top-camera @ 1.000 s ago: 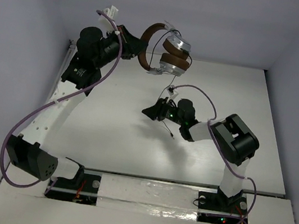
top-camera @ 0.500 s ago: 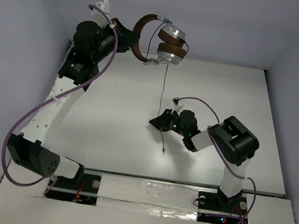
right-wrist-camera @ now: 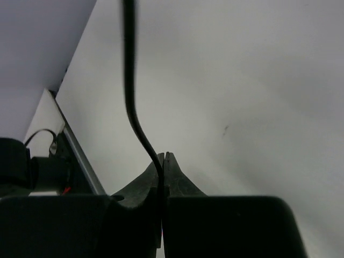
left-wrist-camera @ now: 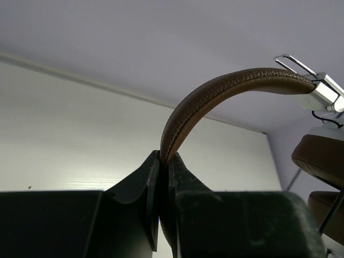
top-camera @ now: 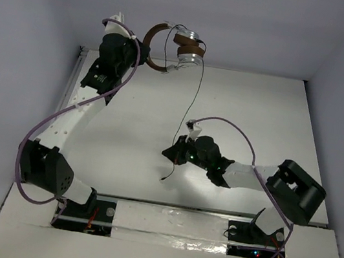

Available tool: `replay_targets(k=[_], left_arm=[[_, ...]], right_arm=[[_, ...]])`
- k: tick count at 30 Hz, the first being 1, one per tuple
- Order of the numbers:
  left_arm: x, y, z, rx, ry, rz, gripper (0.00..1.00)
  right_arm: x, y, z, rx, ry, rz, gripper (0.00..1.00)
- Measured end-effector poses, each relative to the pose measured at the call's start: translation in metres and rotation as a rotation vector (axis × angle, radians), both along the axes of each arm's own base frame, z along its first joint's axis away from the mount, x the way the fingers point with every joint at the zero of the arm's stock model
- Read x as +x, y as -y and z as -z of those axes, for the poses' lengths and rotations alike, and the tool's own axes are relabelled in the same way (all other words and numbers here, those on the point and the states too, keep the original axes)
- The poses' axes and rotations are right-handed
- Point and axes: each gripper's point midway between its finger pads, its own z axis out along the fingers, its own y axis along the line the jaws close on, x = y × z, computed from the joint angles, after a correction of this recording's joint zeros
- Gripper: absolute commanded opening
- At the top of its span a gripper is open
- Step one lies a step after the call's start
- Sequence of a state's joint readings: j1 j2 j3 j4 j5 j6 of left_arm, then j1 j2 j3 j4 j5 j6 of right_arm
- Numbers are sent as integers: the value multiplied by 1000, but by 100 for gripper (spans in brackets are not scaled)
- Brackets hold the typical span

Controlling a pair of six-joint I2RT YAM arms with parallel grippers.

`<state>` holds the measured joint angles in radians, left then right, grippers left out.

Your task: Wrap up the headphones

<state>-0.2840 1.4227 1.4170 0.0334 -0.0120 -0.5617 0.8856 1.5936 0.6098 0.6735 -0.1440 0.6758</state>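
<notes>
headphones [top-camera: 189, 51] — stitched brown headband [left-wrist-camera: 215, 90] tight in left claw [left-wrist-camera: 164, 159], thin cord [right-wrist-camera: 129, 80] in right claw [right-wrist-camera: 163, 159]

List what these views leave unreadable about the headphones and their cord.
Cord below the right gripper's jaws: right wrist view, hidden by the gripper body.
Cord's free end: top view, too small to tell whether it touches the table.
Earcups: left wrist view, cut off by the right edge.

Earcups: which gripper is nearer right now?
Left. The left gripper clamps the headband partway along its arc, away from the earcups; the right gripper pinches the cord far down its length, over the table.
</notes>
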Motion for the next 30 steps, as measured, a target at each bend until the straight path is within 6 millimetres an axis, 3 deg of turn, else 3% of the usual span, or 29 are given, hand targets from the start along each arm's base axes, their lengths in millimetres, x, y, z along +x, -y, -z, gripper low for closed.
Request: replay_targets(k=[7, 11, 14, 22, 25, 30], left_arm=[[26, -14, 92, 69, -175, -115, 0], [31, -15, 109, 70, -213, -133, 0], [33, -14, 114, 65, -225, -134, 0], [26, 8, 135, 96, -231, -130, 0], [12, 29, 162, 137, -251, -99, 0], [-27, 50, 229, 233, -341, -14, 0]], right_arm=[[-70, -39, -13, -170, 18, -123, 0], [-101, -44, -8, -261, 14, -187, 0], [-117, -53, -17, -291, 29, -231, 0], [-115, -67, -53, -348, 89, -266, 0], [-105, -71, -75, -357, 137, -240, 0], [-93, -59, -110, -369, 215, -194, 0]])
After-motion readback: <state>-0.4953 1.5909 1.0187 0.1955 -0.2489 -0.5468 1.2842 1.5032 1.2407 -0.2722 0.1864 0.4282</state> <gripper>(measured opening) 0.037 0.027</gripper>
